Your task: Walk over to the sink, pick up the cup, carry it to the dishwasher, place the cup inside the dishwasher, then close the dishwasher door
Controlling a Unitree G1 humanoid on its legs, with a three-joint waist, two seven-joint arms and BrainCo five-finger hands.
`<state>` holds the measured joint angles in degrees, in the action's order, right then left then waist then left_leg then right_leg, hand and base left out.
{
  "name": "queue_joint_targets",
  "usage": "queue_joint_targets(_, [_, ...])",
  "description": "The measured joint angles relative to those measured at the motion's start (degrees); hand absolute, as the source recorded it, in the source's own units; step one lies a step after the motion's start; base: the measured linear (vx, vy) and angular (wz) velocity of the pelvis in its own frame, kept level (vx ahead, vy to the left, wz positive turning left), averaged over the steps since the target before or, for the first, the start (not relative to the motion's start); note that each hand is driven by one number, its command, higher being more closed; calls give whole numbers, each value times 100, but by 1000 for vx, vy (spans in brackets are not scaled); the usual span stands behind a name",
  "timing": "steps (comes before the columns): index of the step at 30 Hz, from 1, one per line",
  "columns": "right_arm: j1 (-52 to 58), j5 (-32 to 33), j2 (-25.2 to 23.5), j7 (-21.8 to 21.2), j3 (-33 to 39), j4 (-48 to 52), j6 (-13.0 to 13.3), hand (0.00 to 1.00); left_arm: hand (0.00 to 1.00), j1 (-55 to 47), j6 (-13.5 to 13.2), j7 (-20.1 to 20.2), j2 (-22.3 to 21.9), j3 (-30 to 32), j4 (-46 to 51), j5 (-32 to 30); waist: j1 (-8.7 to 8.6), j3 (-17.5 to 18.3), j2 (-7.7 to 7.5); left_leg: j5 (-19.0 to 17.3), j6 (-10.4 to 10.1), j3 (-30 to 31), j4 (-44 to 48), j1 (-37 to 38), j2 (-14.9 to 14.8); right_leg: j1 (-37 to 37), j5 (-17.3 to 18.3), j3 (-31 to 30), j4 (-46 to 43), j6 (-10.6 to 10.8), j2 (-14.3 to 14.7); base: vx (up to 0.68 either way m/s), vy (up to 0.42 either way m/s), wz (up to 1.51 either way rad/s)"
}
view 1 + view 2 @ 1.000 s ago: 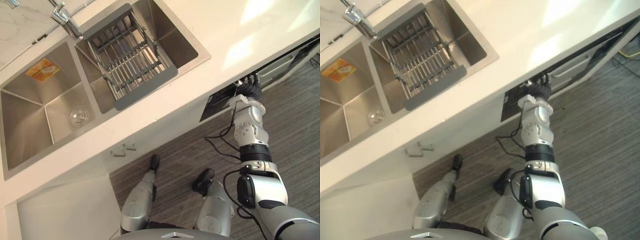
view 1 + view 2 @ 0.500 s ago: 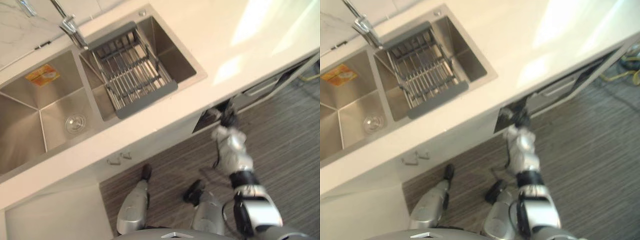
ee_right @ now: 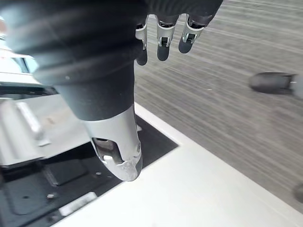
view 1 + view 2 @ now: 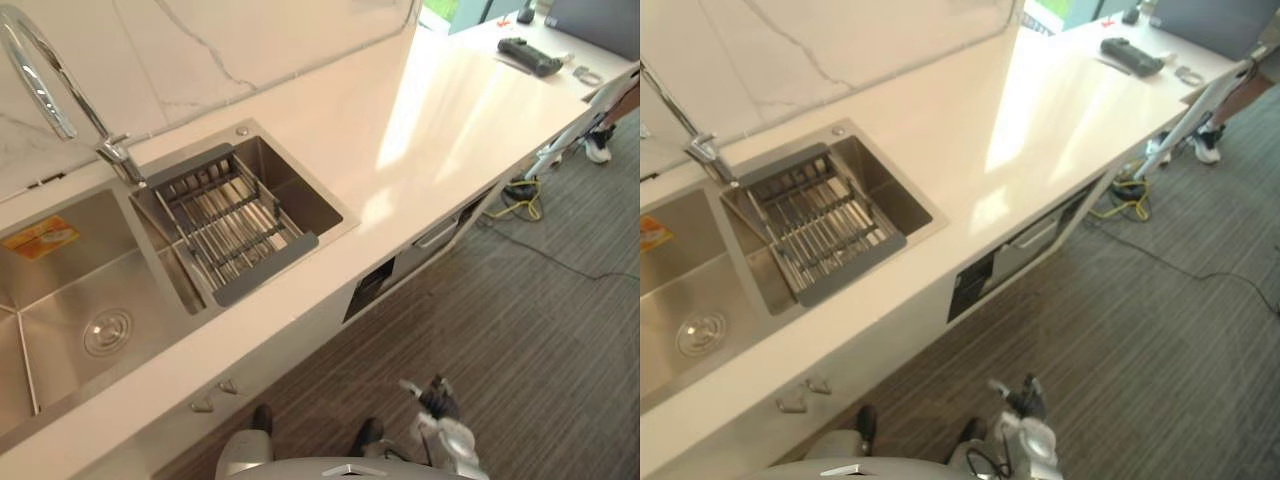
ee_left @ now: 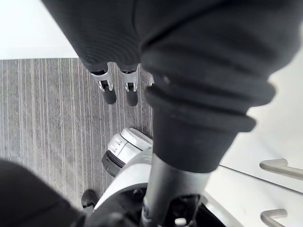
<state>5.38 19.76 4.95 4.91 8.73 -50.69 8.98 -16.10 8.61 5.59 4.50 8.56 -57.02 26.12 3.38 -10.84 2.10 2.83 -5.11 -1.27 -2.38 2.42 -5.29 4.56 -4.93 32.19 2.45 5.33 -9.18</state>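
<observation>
Sitting under the edge of the worktop just right of centre, the dishwasher shows a dark panel with a bar handle beside it. The sink, with a grey rack over one basin and a curved tap, takes up the left side. At the bottom edge the right hand hangs above the striped floor, its fingers loosely straight and holding nothing. The left hand also hangs over the floor, relaxed and empty.
</observation>
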Motion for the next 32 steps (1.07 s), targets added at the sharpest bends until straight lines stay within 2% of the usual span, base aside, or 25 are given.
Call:
queue_joint_targets(3, [-60, -2, -24, -351, 114, -576, -254, 0, 0, -46, 31, 108, 0, 24, -50, 313, 46, 82, -24, 23, 1, 94, -72, 75, 46, 191, -96, 118, 217, 28, 39, 9, -6, 13])
queue_joint_targets(6, [-124, -34, 14, -449, 115, -791, -502, 0, 0, -59, 33, 221, 2, 43, -73, 653, 115, 92, -36, 89, -1, 370, -59, 92, 79, 392, -85, 342, 218, 34, 39, 2, -2, 45])
queue_joint_targets(10, [-317, -449, 46, -511, 115, -950, -854, 0, 0, -75, 113, 355, -19, 53, -81, 926, 178, 61, -7, 239, 10, 631, -67, 45, 137, 673, 45, 799, 217, 59, 44, -50, 1, 69])
queue_joint_targets(11, [-394, -448, 82, -543, 118, -1069, -964, 0, 0, -77, 197, 372, -40, 79, -89, 963, 148, 31, 51, 248, 84, 532, -64, -5, 148, 775, 102, 898, 217, 86, 39, -91, 43, 96])
queue_joint_targets(12, [-514, -446, 126, -575, 162, -1115, -1092, 0, 0, -79, 301, 398, -64, 216, -101, 960, 115, 15, 114, 108, 235, -43, -19, -51, 47, 851, 155, 969, 216, 127, 43, -98, 46, 105])
queue_joint_targets(13, [-520, -442, 135, -578, 164, -1116, -1169, 0, 0, -78, 347, 406, -72, 267, -107, 948, 102, 4, 111, -1, 330, -290, 29, -86, 19, 873, 181, 967, 217, 138, 24, -75, 55, 118])
queue_joint_targets(14, [-529, -436, 166, -578, 168, -1112, -1294, 0, 0, -70, 441, 467, -101, 317, -107, 849, 77, 13, 8, -139, 473, -672, 174, -190, 2, 857, 222, 987, 227, 139, -105, -39, 86, 93])
queue_joint_targets(15, [-530, -435, 195, -581, 171, -1117, -1340, 0, 0, -56, 488, 486, -124, 396, -110, 836, 91, 12, 57, -160, 491, -863, 281, -249, -32, 838, 230, 1072, 174, 143, -163, -27, 151, 95])
queue_joint_targets(16, [-576, -437, 294, -607, 210, -1112, -1440, 0, 0, -45, 554, 503, -299, 518, -131, 775, 101, 6, 237, -152, 545, -1190, 574, -455, -135, 746, 298, 1221, -53, 181, -237, 16, 146, 66])
queue_joint_targets(17, [-696, -437, 432, -656, 300, -1103, -1500, 0, 0, -69, 589, 505, -456, 681, -190, 720, 85, -1, 430, 34, 649, -1279, 663, -567, -191, 708, 380, 1273, -290, 230, -249, 24, 119, 58])
queue_joint_targets(18, [-710, -438, 456, -705, 329, -1109, -1549, 0, 0, -65, 625, 516, -475, 701, -219, 716, 72, 7, 460, 84, 629, -1282, 619, -559, -167, 714, 385, 1262, -309, 236, -271, 50, 109, 55])
queue_joint_targets(19, [-699, -436, 440, -774, 327, -1105, -1592, 0, 0, -36, 692, 535, -469, 707, -220, 685, 48, 9, 433, 56, 628, -1356, 438, -516, -85, 726, 408, 1260, -273, 201, -305, 61, 131, 54])
queue_joint_targets(20, [-753, -436, 354, -841, 332, -1109, -1681, 0, 0, -3, 731, 635, -372, 729, -225, 576, -9, 7, 275, 6, 631, -1640, 202, -403, 31, 698, 398, 1271, -162, 186, -477, 66, 160, 52])
queue_joint_targets(21, [-773, -435, 280, -866, 345, -1118, -1715, 0, 0, 26, 759, 703, -301, 755, -226, 501, -21, -13, 171, -13, 723, -1901, 342, -404, 57, 684, 374, 1297, -191, 260, -559, 101, 125, 35])
queue_joint_targets(22, [-750, -435, 309, -914, 392, -1104, -1784, 0, 0, -32, 792, 740, -298, 771, -231, 414, -53, 37, 236, 135, 599, -2220, 350, -229, 14, 651, 431, 1328, -373, 339, -537, 174, 123, 33])
queue_joint_targets(23, [-728, -433, 302, -958, 516, -1101, -1780, 0, 0, -18, 813, 751, -287, 770, -286, 309, -117, 49, 206, 305, 514, -2178, 50, -127, 70, 679, 439, 1390, -418, 327, -563, 184, 80, 37])
queue_joint_targets(25, [-731, -438, 228, -969, 617, -1108, -1815, 0, 0, 116, 835, 934, -165, 697, -275, 133, -112, 35, 115, 427, 446, -2038, -210, -50, 190, 712, 422, 1435, -374, 356, -565, 110, 41, 29])
queue_joint_targets(28, [-723, -443, 166, -933, 743, -1115, -1824, 0, 0, 206, 847, 1113, -14, 534, -272, 42, -130, 9, -10, 418, 432, -1907, -209, -5, 238, 740, 545, 1392, -583, 353, -649, 83, -2, 18])
queue_joint_targets(30, [-640, -436, 130, -808, 847, -1107, -1813, 0, 0, 260, 820, 1133, 130, 158, -271, -132, -212, -26, -53, 415, 429, -1622, -210, 71, 282, 788, 855, 755, -966, 27, -711, 62, 22, 55])
queue_joint_targets(31, [-599, -433, 125, -765, 879, -1095, -1788, 0, 0, 279, 809, 1137, 158, 103, -270, -173, -213, -32, -66, 415, 427, -1534, -210, 86, 285, 791, 922, 527, -1071, -68, -713, 37, 30, 74])
queue_joint_targets(32, [-565, -426, 126, -720, 1007, -1099, -1789, 0, 0, 313, 796, 1138, 218, -27, -268, -211, -215, -42, -87, 432, 406, -1326, -213, 117, 284, 786, 1042, 44, -1315, -250, -705, 26, 23, 46])
